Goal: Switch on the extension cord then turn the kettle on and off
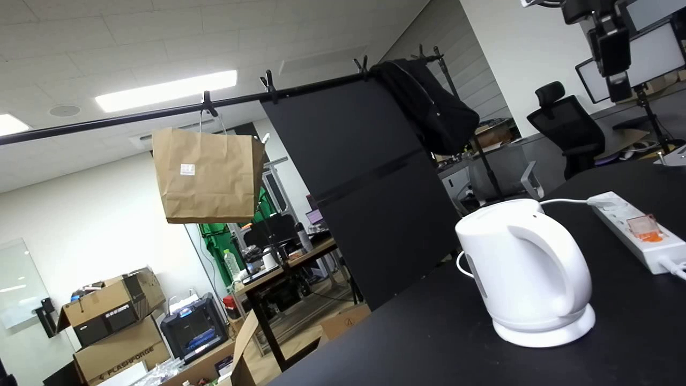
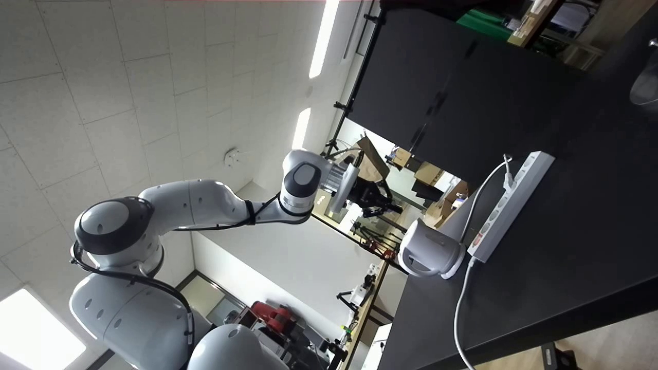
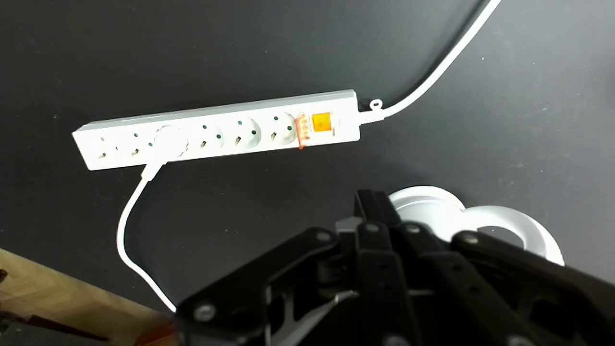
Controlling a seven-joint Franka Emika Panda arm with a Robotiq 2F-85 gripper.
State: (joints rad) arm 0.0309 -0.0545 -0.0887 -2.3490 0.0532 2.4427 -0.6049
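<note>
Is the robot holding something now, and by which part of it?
Nothing is held: the fingers are shut against each other, and the kettle and power strip stand apart from them.

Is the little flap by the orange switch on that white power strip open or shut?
Open. In the wrist view, the flap stands up beside the orange switch, leaving it uncovered.

The white arm (image 2: 216,204) is raised and bent, its black fingers (image 3: 366,207) pressed together.

In the wrist view, the hand (image 3: 377,204) partly hides the kettle (image 3: 442,218).
</note>
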